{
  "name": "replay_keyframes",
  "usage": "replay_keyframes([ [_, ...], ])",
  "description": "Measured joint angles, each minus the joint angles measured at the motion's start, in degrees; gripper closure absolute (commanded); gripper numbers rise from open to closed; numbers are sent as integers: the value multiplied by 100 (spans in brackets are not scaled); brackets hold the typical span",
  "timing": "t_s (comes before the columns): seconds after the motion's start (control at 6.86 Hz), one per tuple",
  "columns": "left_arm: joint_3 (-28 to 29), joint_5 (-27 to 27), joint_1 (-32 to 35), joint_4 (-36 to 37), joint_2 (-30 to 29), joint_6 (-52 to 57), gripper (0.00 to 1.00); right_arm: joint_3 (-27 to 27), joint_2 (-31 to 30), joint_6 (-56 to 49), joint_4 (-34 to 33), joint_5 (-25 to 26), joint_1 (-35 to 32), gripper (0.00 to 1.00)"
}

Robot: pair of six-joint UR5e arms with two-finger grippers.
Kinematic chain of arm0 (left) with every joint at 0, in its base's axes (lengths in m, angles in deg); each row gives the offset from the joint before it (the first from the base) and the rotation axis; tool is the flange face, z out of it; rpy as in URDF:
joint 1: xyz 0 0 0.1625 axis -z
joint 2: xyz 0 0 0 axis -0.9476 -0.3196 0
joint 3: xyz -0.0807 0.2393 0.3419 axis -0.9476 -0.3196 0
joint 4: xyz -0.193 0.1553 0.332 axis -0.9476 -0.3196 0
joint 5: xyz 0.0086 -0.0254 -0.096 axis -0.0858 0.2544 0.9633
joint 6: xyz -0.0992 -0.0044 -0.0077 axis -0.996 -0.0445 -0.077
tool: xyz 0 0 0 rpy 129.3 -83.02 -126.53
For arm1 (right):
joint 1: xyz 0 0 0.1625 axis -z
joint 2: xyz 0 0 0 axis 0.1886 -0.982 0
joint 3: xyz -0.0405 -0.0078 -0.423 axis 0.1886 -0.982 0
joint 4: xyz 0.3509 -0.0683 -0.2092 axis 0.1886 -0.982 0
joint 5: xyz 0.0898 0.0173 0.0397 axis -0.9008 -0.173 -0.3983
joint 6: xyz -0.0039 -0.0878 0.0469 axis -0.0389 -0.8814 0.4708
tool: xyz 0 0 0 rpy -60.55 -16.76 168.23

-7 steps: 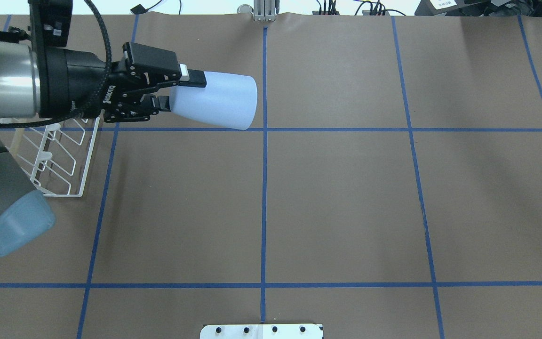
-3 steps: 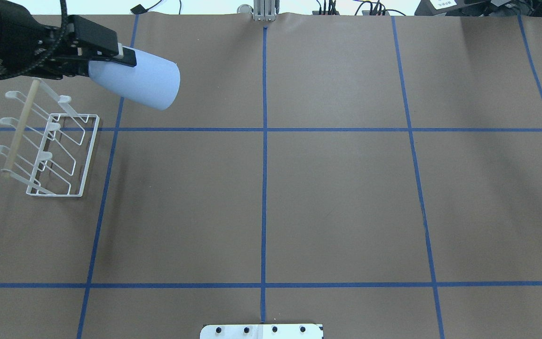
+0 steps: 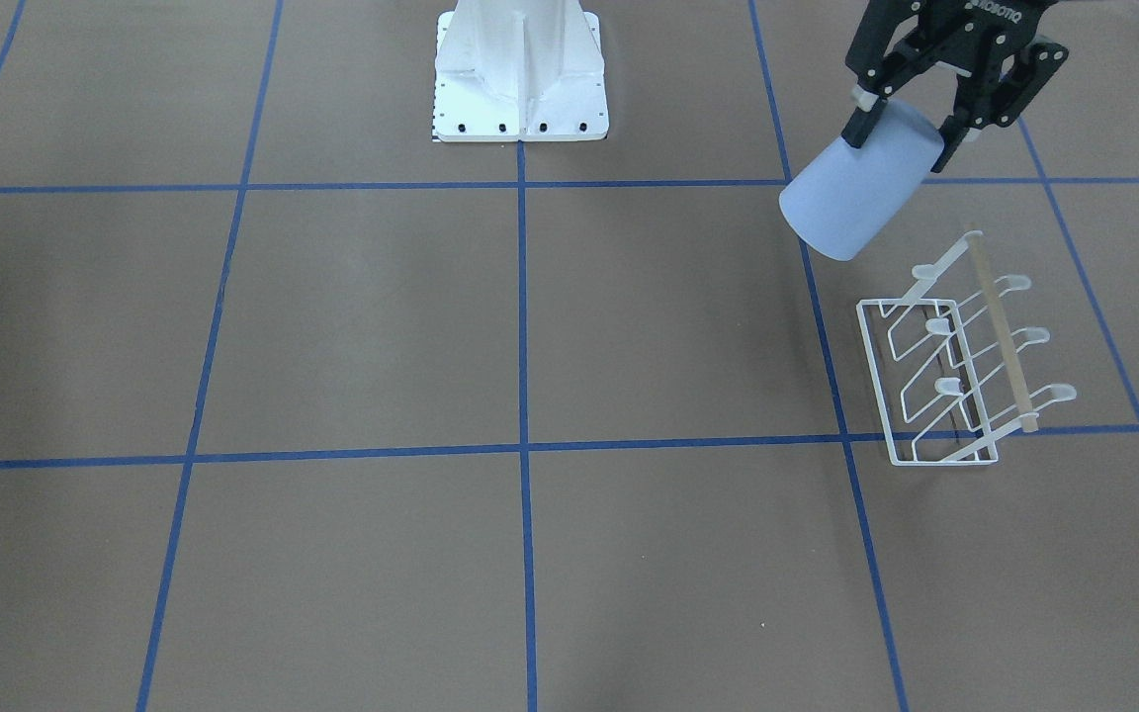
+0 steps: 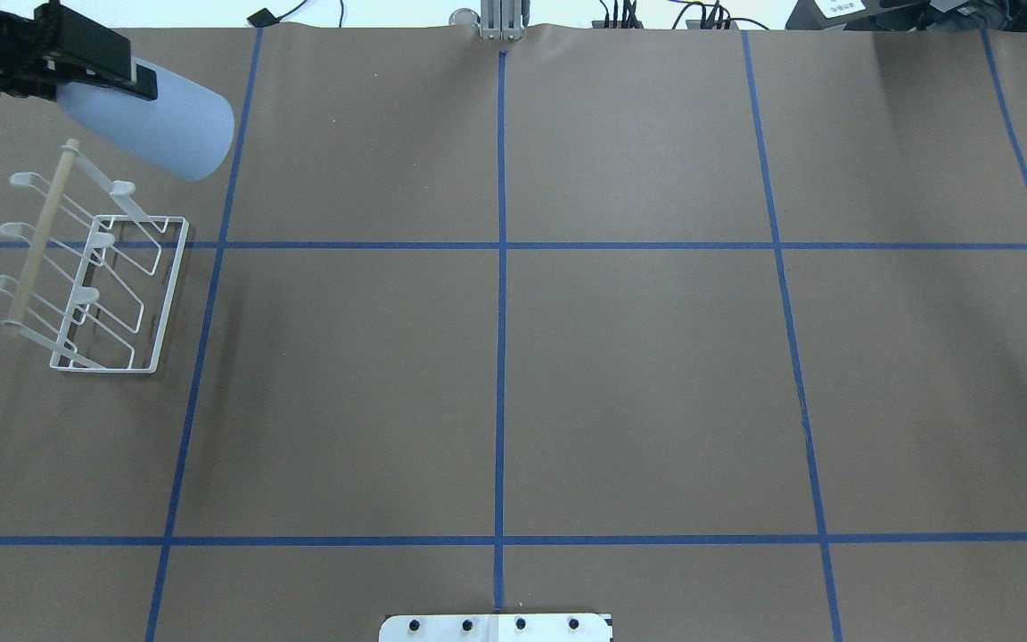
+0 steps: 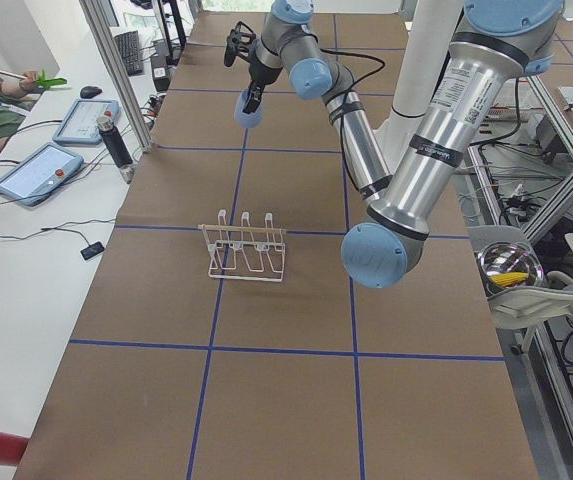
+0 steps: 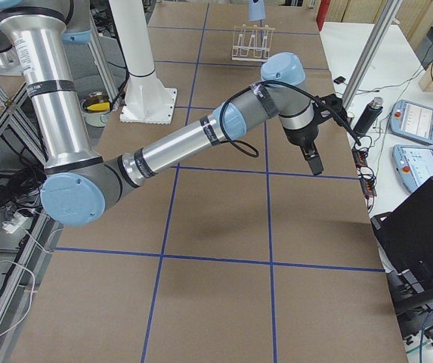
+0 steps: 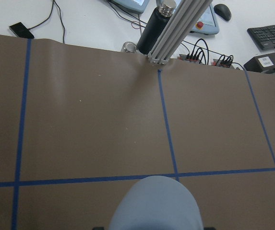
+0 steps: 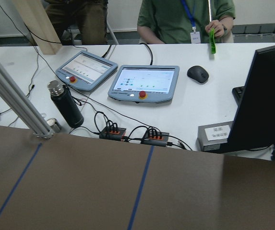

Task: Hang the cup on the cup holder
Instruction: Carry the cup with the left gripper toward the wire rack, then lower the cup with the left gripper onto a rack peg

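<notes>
Now the left gripper clamps the narrow base of the matte, pale blue-grey tapered cup. It holds the cup tilted aloft, wide rim angled downward, clear of the white wire cup holder with its light wooden rod on the table's left. Whether the right gripper is clenched or released cannot be told.
</notes>
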Motion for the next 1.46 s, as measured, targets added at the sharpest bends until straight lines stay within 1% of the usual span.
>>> replay_keyframes([
  [0.29,112,-70,269,625,-1,944,100,60,9,-687,-1770,65,186,0],
  [0.44,288,-163,346,774,-29,1278,100,63,-2,-895,-2376,95,236,0],
  [0.58,601,-240,389,834,-123,1512,100,68,-28,-995,-2842,137,267,0],
  [0.73,999,-273,417,854,-280,1711,100,70,-76,-1026,-3053,175,284,0],
  [1.02,1722,-279,463,864,-484,2260,100,54,-132,-1028,-3135,170,299,0],
  [1.17,1956,-277,486,905,-494,2560,100,43,-134,-1025,-3130,143,301,0],
  [1.46,2215,-279,472,1079,-456,3058,100,34,-136,-1024,-3097,115,305,0],
])
